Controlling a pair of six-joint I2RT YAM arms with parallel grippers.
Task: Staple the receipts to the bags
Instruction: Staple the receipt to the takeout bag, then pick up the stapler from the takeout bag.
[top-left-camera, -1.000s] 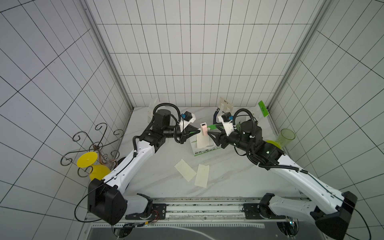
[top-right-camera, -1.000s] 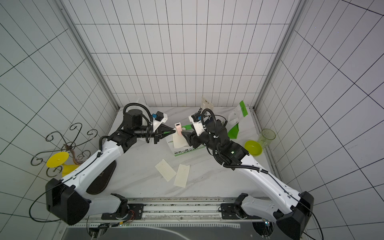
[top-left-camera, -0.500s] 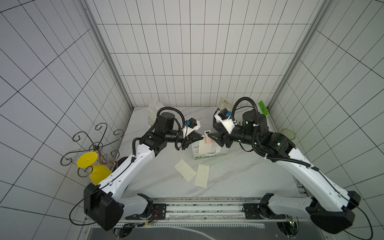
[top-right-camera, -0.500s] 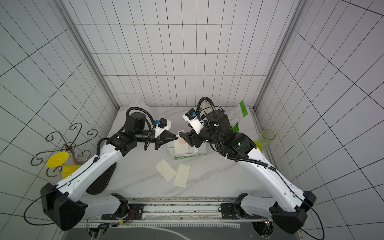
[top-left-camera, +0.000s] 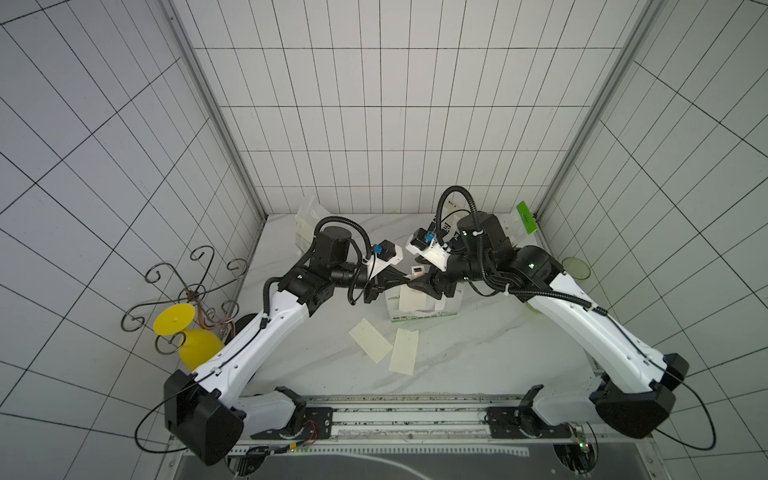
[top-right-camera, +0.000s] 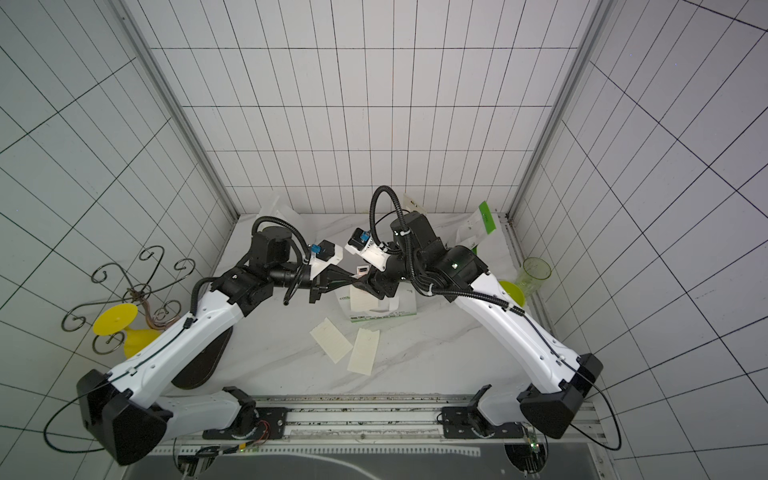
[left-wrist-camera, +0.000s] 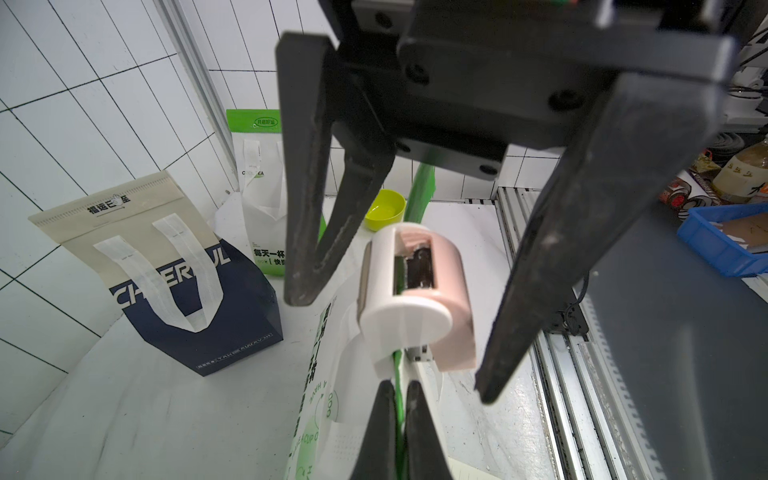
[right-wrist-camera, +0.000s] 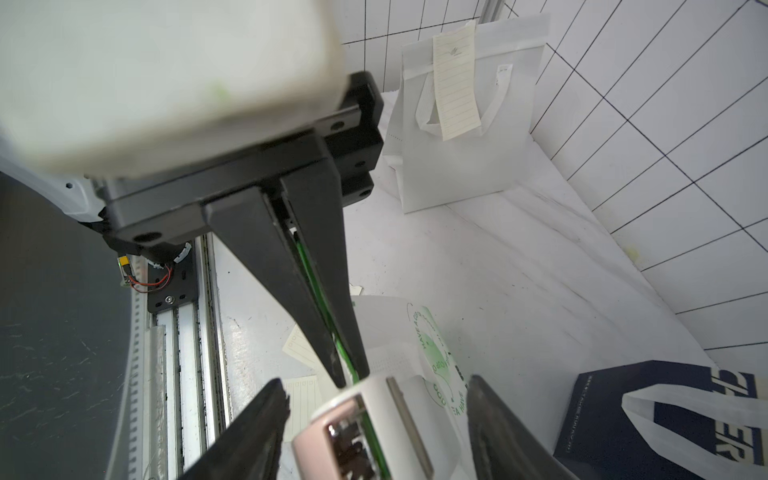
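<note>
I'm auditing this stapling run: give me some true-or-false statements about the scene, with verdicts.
The left gripper is shut on the green-and-white bag's top edge. True.
The right gripper is clamped shut on the stapler. False: its fingers stand open on either side of it.
Two receipts lie loose on the table. True.
The navy bag lies flat. False: it stands upright.
The white bag carries no receipt. False: a receipt hangs from its top.

Pink-and-white stapler (left-wrist-camera: 415, 299) between right claw's (left-wrist-camera: 392, 343) wide-apart tips (left claw (left-wrist-camera: 400, 399) tight on bag (left-wrist-camera: 320, 415) edge).
</note>
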